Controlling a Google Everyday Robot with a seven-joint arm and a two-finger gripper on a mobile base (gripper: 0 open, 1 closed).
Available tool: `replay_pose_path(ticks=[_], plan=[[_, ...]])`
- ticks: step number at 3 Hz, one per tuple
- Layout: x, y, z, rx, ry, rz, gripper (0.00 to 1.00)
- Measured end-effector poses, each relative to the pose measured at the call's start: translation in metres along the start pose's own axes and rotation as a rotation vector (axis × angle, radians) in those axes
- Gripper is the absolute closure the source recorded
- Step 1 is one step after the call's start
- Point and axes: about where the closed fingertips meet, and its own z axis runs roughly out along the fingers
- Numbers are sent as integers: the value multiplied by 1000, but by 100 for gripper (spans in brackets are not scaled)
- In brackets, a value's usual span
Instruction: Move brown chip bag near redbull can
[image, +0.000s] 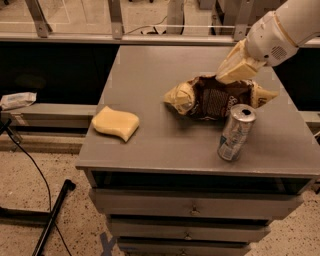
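The brown chip bag (212, 97) is crumpled, dark brown with pale yellow ends, and hangs low over the grey cabinet top (165, 135) at the right. My gripper (235, 74) comes down from the upper right and is shut on the bag's top edge. The redbull can (236, 132), slim and silver with bluish markings, stands upright just in front of the bag's right half, close to it. The bag's right end sits behind the can's top.
A yellow wavy sponge (116, 122) lies on the left part of the cabinet top. Drawers run below the front edge. A black cable and a stand leg (52, 212) lie on the floor at left. A rail and glass stand behind.
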Motion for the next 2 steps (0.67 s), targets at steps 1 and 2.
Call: replay_pose_path(ticks=[1,2], plan=[[4,13,-2,-17,-5,5,94],[4,22,-8,-18,-6,5,100]])
